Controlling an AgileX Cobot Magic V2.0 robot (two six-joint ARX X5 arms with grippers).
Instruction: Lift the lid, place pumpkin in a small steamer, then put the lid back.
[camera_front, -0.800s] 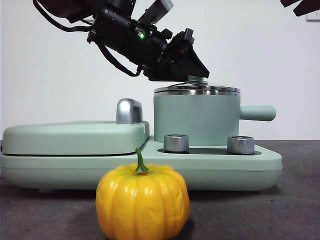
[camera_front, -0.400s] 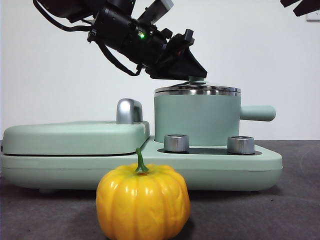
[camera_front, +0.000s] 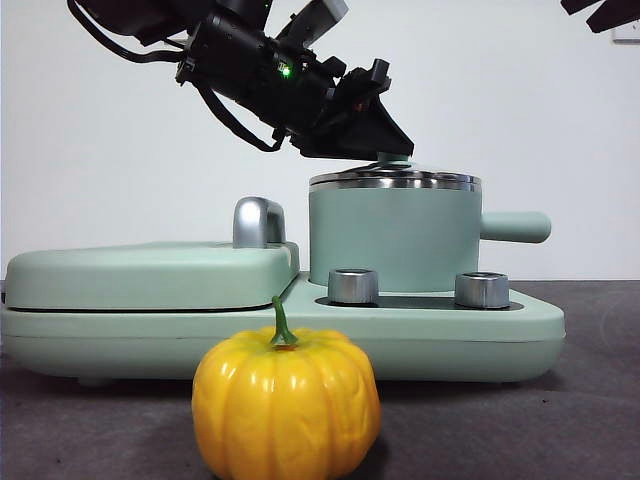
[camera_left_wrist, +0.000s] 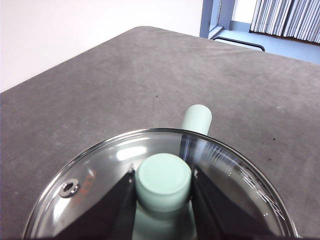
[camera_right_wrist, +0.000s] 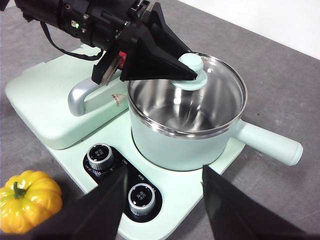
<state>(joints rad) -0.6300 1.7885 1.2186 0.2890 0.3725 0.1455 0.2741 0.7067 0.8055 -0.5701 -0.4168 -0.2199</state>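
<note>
The lid (camera_front: 395, 180) sits on the small steamer (camera_front: 395, 240), a mint-green pot with its side handle (camera_front: 515, 226) pointing right. My left gripper (camera_front: 392, 150) comes down from the upper left. In the left wrist view its jaws press both sides of the lid's mint-green knob (camera_left_wrist: 164, 177). The right wrist view shows the same grip (camera_right_wrist: 187, 75) on the knob (camera_right_wrist: 191, 64), with the bare steel inside of the pot (camera_right_wrist: 175, 110) under the glass. The pumpkin (camera_front: 285, 405) stands on the table in front of the appliance. My right gripper (camera_right_wrist: 164, 170) is open and empty, high above the base.
The pot stands on a wide mint-green appliance base (camera_front: 530, 325) with two silver knobs (camera_front: 352, 286) (camera_front: 481, 290). A flat mint-green cover (camera_front: 150, 275) with a steel handle (camera_front: 258, 222) lies left of the pot. The waiting arm shows as a black tip (camera_front: 600, 10).
My left gripper has shifted very slightly at the knob. The lid, the pot and the pumpkin stay where they were.
</note>
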